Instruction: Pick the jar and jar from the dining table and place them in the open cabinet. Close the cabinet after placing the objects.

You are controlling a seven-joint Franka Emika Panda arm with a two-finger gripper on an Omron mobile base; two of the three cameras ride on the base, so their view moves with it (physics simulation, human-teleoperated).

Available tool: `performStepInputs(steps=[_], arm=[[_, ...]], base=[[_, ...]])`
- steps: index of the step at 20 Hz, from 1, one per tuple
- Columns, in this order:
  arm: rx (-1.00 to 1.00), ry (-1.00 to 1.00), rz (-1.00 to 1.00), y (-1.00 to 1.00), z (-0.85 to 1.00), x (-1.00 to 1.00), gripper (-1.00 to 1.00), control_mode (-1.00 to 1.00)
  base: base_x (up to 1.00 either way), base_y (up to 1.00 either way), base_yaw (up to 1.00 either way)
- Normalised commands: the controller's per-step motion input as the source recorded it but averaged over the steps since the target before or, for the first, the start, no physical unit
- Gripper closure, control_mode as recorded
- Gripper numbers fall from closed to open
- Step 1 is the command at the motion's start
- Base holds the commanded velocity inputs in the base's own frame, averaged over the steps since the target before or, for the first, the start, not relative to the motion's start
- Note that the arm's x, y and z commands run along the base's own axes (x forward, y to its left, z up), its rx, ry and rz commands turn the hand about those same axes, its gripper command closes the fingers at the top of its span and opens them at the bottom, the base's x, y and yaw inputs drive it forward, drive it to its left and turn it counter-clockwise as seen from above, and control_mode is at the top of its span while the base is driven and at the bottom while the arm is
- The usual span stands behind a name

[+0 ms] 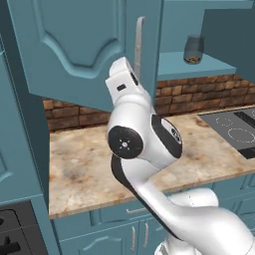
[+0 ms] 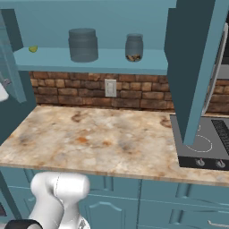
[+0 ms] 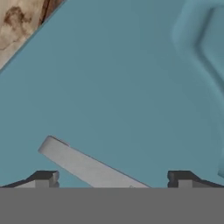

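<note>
The robot arm [image 1: 149,149] is big, white and shiny, with smooth round parts like fat tubes. Black bands ring its joints. One joint has a round black cap [image 1: 124,142] with a small white dot in its middle. The two fingers [image 3: 43,178] have small dark square tips.

Two jars on the shelf — one wide grey jar [image 2: 83,44], one small clear jar [image 2: 134,47] — two cabinet doors [image 2: 192,67], perhaps one yellow scrap [image 2: 32,49] far left.
</note>
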Motion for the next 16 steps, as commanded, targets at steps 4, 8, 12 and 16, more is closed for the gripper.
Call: performStepInputs(steps=[4,8,12,16], arm=[[0.06,0.0,0.12,-0.4,0.04,0.34,-1.0,-1.0],[0.07,0.0,0.05,-0.33,0.1,0.44,-1.0,-1.0],[0.05,0.01,0.01,-0.23,0.02,0.51,-1.0,-1.0],[0.02,0.02,0.0,-0.16,0.01,0.48,-1.0,-1.0]], base=[[0.0,0.0,0.0],[0.0,0.0,0.0],[0.0,0.0,0.0],[0.0,0.0,0.0]])
